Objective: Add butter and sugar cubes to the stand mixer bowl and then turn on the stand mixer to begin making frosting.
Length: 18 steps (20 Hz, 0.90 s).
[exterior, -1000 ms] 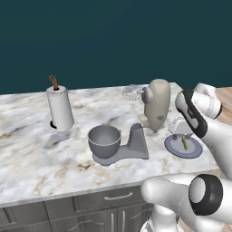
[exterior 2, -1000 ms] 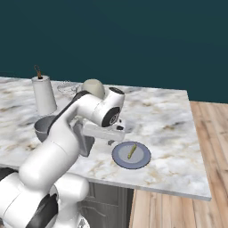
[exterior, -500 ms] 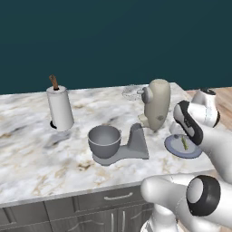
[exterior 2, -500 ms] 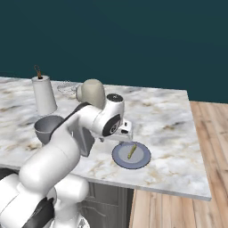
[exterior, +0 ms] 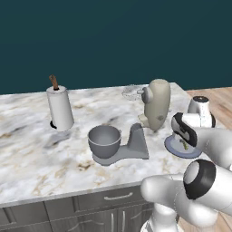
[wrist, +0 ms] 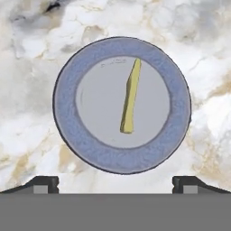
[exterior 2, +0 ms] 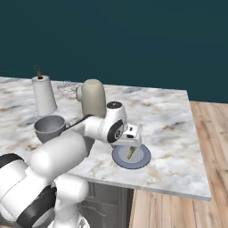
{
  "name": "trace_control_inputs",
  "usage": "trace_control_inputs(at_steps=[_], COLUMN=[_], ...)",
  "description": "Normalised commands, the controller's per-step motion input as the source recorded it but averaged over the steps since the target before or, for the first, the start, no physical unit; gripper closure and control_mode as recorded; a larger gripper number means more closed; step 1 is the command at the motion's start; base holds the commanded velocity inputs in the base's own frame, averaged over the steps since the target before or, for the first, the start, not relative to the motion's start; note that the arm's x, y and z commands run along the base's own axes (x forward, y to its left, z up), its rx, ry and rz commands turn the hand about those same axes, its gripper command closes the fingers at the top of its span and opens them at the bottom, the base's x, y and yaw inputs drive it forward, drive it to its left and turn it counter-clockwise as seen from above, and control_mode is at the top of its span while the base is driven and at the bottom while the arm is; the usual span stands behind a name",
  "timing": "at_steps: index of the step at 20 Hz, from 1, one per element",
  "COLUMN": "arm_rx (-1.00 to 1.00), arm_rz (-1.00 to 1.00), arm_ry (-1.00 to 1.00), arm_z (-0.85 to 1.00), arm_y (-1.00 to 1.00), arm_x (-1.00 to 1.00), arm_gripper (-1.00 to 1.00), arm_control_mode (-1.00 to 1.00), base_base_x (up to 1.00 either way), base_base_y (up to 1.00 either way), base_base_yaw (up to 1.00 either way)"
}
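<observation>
Gripper (wrist: pixel 115 182): you've got it hanging right over the plate, looking straight down, finger tips spread as wide as they go and nothing between them. It touches nothing.
Butter (wrist: pixel 130 96): lying flat in the middle of the blue-grey plate (wrist: pixel 67 113), a thin yellow stick. In the hand view it runs almost straight away from the fingers, tipped a little off that line, so the two tips sit either side of its narrow width. That looks like a good line-up for a pinch across the stick.
Plate position: near the front edge of the worktop (exterior: pixel 31 154), toward its right end, just beside the mixer's base.
Stand mixer (exterior: pixel 156 105): beige head tilted back off the bowl, which leaves the way in from above open. You'll want that for dropping things in.
Stand mixer bowl (exterior: pixel 104 140): seated on the grey base, left of the neck, close to the front edge. From here it looks bare inside.
Sugar cubes: I can't make them out; too small to tell.
Paper-towel roll (exterior: pixel 60 108): upright toward the back left, well apart from your work.
Step, as I read it: you're set to come down on the butter; nothing is in the bowl yet, and the mixer waits.
</observation>
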Motion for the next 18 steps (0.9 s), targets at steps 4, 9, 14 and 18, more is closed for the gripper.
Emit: trace_control_inputs(at_steps=[4, 9, 14, 18], arm_rx=[0.0, 0.04, 0.13, 0.13], arm_rz=[-0.02, 0.0, 0.0, 0.0], arm_ry=[0.04, 0.01, 0.0, 0.0], arm_z=[-0.34, -0.28, -0.08, 0.0], arm_y=[-0.62, -0.43, -0.21, -0.01], arm_x=[0.05, 0.08, 0.04, 0.0], arm_gripper=[-1.0, -1.0, -1.0, -1.0], arm_control_mode=[-1.0, -1.0, -1.0, -1.0], base_base_x=[0.0, 0.0, 0.0, 0.0], base_base_y=[0.0, 0.0, 0.0, 0.0], base_base_yaw=[0.0, 0.0, 0.0, 0.0])
